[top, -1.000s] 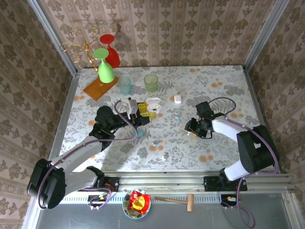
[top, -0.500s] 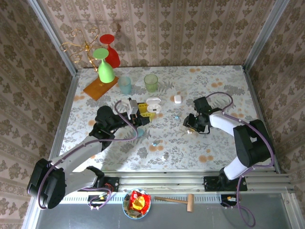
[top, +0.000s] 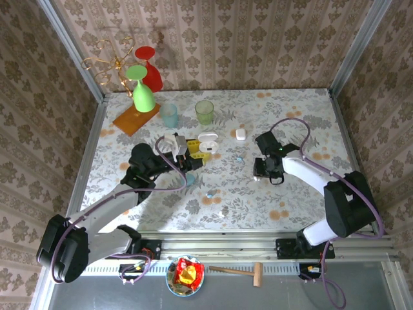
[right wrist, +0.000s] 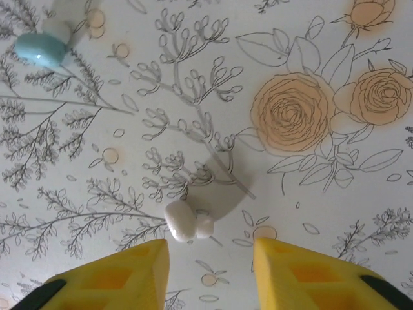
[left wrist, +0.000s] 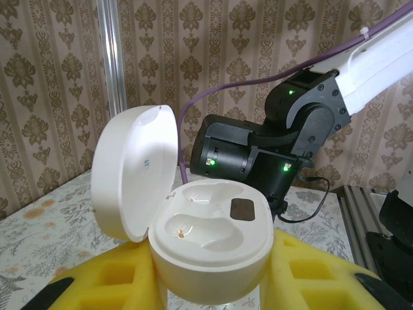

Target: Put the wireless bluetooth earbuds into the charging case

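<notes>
Left gripper point(left wrist: 213, 294): we see its yellow fingers clamped on the charging case point(left wrist: 210, 232), whose lid stands open.
Right gripper point(right wrist: 210, 268): fingers apart, low over the table point(right wrist: 322, 194).
White earbud point(right wrist: 187, 221): on the table, just ahead of the gap between the right fingers, untouched.
Pale-blue earbud point(right wrist: 40, 50): well apart from the white one.

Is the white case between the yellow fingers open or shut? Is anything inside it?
Open and empty: the charging case has its lid tipped back, and both hollows are bare.
</notes>
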{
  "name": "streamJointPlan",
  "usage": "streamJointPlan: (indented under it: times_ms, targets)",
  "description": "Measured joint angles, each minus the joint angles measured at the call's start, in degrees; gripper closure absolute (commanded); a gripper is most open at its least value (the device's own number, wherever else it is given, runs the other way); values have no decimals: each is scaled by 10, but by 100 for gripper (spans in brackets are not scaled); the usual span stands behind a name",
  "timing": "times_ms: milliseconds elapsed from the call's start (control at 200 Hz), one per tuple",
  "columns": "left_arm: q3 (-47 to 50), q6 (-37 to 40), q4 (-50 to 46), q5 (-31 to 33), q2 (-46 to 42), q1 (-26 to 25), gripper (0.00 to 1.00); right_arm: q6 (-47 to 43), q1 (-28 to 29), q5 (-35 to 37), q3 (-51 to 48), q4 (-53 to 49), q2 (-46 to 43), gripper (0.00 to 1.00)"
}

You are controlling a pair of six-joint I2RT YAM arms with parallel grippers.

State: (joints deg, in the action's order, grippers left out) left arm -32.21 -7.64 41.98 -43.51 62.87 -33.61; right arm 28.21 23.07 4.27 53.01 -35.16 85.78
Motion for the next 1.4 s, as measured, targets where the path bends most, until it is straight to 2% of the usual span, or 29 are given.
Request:
streamJointPlan:
  times_ms: [280, 620, 1025, 1105, 1160, 1400]
  targets:
    - [1, 0, 0, 0, -5, 0, 74, -61, 42, 33, 61, -47, 68, 68]
    - [4, 3, -9, 3, -23, 0, 73, -88, 49, 42, 89, -60, 133, 74]
    - [4, 4, -24, 4, -25, 0, 74, -90, 49, 44, 96, -61, 163, 77]
    - [4, 4, -25, 5, -25, 0, 74, -90, 49, 45, 100, -61, 167, 81]
    - [4, 4, -27, 5, -25, 0, 74, -90, 49, 46, 101, -63, 167, 83]
    - [4, 4, -28, 5, -26, 0, 73, -89, 46, 44, 101, -66, 150, 83]
